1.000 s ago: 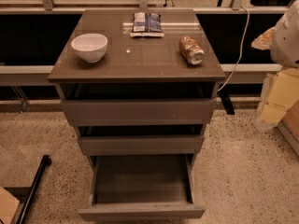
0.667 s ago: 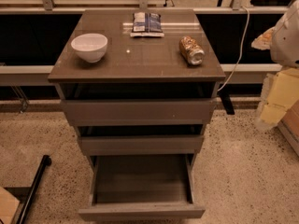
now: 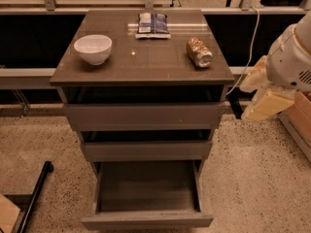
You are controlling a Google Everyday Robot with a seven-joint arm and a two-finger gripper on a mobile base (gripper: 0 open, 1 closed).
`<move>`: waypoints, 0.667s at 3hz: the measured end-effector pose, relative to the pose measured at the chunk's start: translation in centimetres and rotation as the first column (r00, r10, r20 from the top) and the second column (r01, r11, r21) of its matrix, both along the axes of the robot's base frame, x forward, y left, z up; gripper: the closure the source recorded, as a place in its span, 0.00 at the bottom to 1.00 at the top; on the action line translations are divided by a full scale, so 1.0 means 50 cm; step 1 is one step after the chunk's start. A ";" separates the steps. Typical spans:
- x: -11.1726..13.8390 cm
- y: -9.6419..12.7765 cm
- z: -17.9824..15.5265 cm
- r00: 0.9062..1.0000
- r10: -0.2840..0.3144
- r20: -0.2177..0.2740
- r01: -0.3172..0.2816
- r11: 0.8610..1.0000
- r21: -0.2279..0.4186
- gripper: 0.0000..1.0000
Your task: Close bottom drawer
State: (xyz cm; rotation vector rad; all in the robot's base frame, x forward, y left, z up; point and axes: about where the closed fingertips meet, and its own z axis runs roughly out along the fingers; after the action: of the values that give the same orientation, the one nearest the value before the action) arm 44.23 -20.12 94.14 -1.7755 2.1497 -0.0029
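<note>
The bottom drawer (image 3: 147,220) is the lowest of three grey-brown drawers in a small cabinet (image 3: 141,57). It stands pulled far out toward me, and its deep box looks empty. The middle drawer (image 3: 146,150) and the top drawer (image 3: 144,115) sit nearly in, each with a dark gap above. My gripper (image 3: 265,97), cream-coloured under the white arm (image 3: 293,57), hangs at the right edge, level with the top drawer and clear of the cabinet's right side. It touches nothing.
On the cabinet top are a white bowl (image 3: 93,48), a snack packet (image 3: 152,24) and a tipped can (image 3: 199,52). A black pole (image 3: 34,198) lies on the speckled floor at left. A wooden crate (image 3: 299,120) stands at right. A cable (image 3: 247,47) hangs behind.
</note>
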 end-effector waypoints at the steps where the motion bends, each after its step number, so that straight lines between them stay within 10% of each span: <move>1: 0.002 0.022 -0.101 0.999 0.032 -0.024 -0.030 0.998 0.058 0.74; 2: -0.005 0.032 -0.231 0.998 0.049 -0.033 -0.045 0.991 0.126 0.95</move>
State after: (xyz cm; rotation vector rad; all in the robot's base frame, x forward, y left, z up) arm 43.99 -18.52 82.61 -1.7662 2.0834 0.1733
